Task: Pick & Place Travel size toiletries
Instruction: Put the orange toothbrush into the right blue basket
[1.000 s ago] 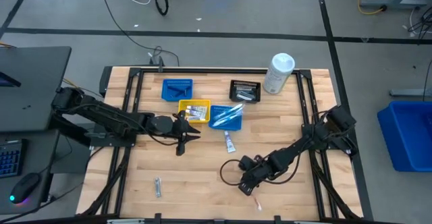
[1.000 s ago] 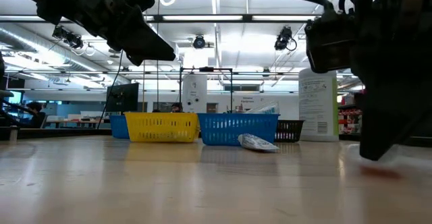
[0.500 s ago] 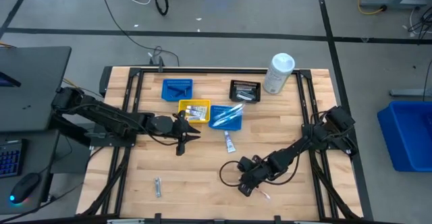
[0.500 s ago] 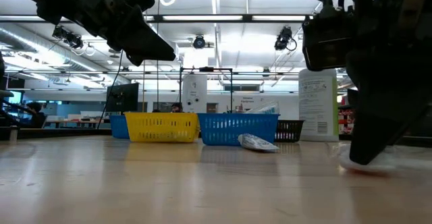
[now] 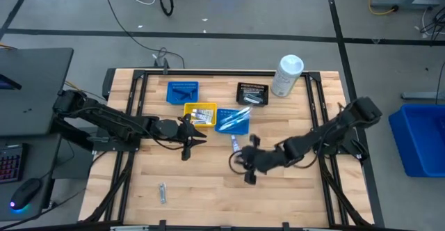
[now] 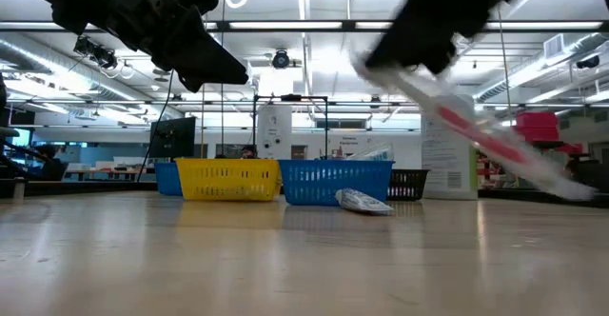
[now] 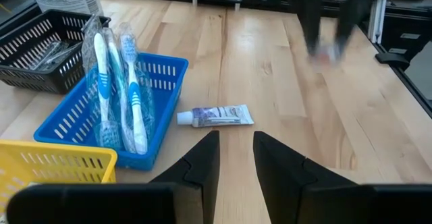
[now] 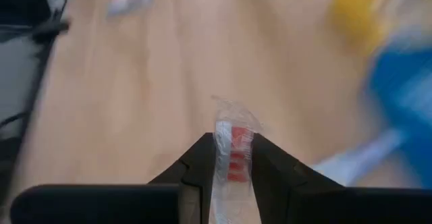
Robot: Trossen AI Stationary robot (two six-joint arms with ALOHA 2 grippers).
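Note:
My right gripper (image 5: 243, 165) hovers over the middle of the table, shut on a red-and-white toothbrush in a clear wrapper (image 6: 476, 130). A white-and-blue mini tube (image 5: 236, 146) lies flat on the wood just beyond it, next to the blue bin (image 5: 233, 121) that holds wrapped blue toothbrushes (image 7: 115, 82). My left gripper (image 5: 189, 139) hangs above the table left of that bin, fingers slightly open (image 7: 235, 160), touching nothing. A small silvery packet (image 5: 163, 193) lies near the near-left edge. My right gripper pinches the wrapped toothbrush between its two fingers, close to one end (image 8: 231, 150); a short piece of wrapper (image 8: 233, 113) sticks out past the fingertips. The toothbrush is lifted clear of the table. In the low view it slants down and away from the gripper (image 6: 409, 49).
A yellow bin (image 5: 199, 113) stands beside the blue one, with a second blue bin (image 5: 183, 92) and a black bin (image 5: 252, 93) farther back. A large white canister (image 5: 287, 76) stands at the far right. Bare wood spans the near half of the table (image 5: 201, 196).
My right gripper has risen from the near part of the table and swung toward the far edge and the blue bin, carrying the toothbrush. The toothbrush lay on the wood a second ago and is now lifted clear, slanting in the air.

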